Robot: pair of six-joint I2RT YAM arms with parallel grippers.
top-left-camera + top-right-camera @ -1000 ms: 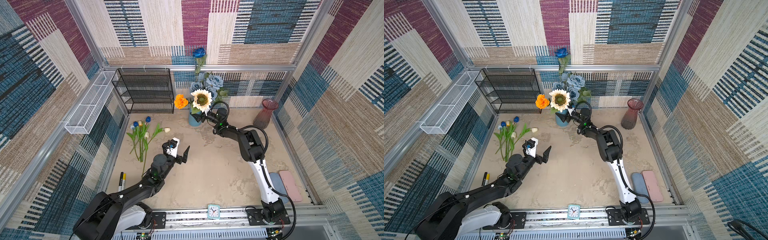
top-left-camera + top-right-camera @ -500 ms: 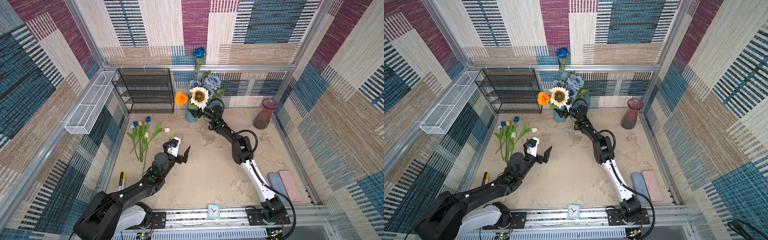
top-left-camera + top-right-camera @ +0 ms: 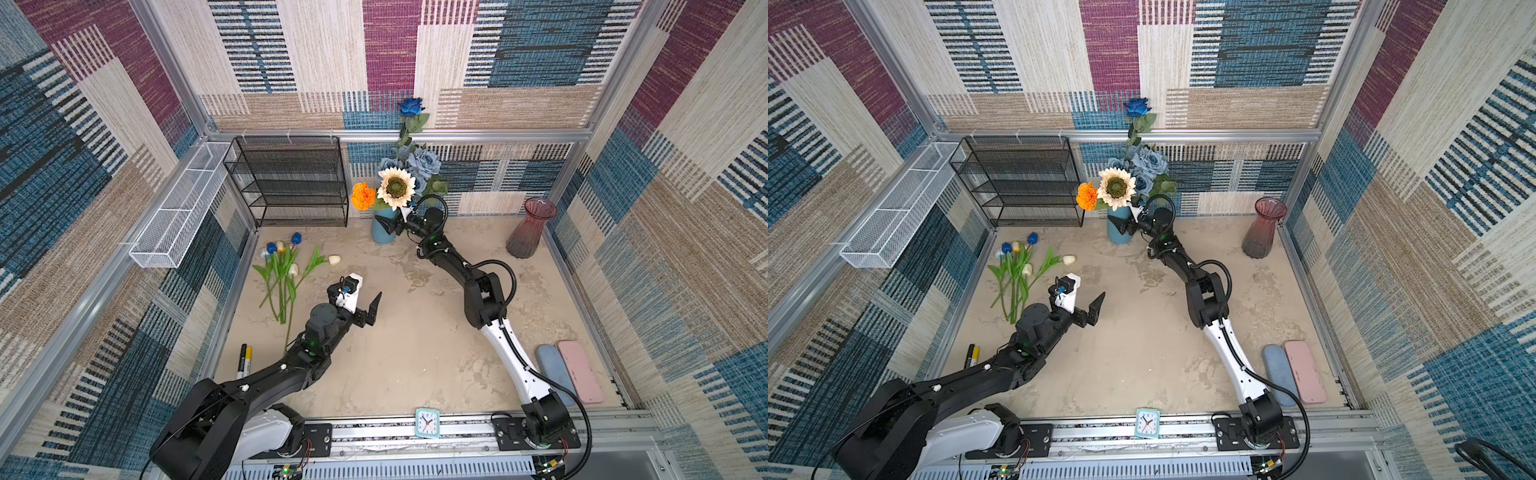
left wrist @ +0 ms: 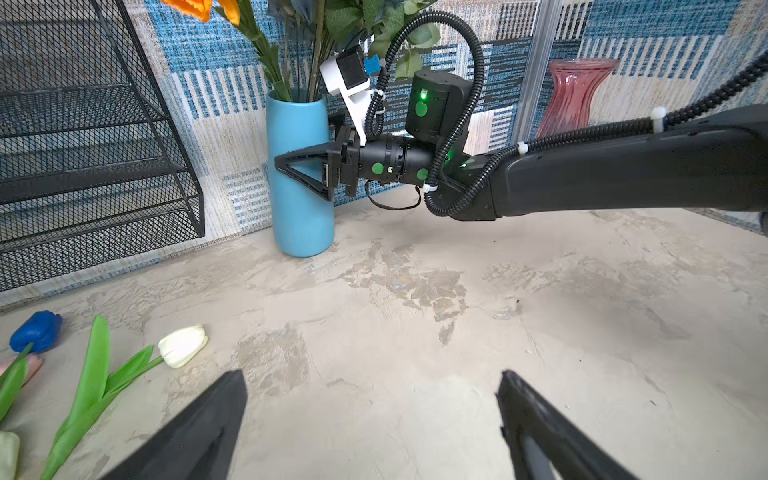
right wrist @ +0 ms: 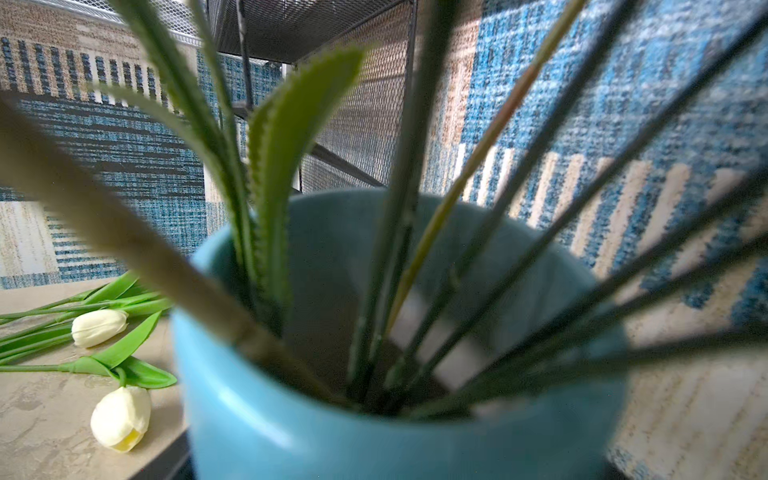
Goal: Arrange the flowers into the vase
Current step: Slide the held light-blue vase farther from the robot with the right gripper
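The right gripper (image 4: 291, 164) clasps the blue vase (image 4: 299, 224) (several flowers (image 3: 395, 188) already inside), apparently steadying it. The left gripper (image 4: 372, 378) hangs wide open; next it should probably grasp one of the tulips (image 3: 286, 266) by its stem.

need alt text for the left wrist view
The right gripper clasps a blue vase of flower stems by the back wall. Tulips lie on the table nearby; the open left gripper frames the foreground.
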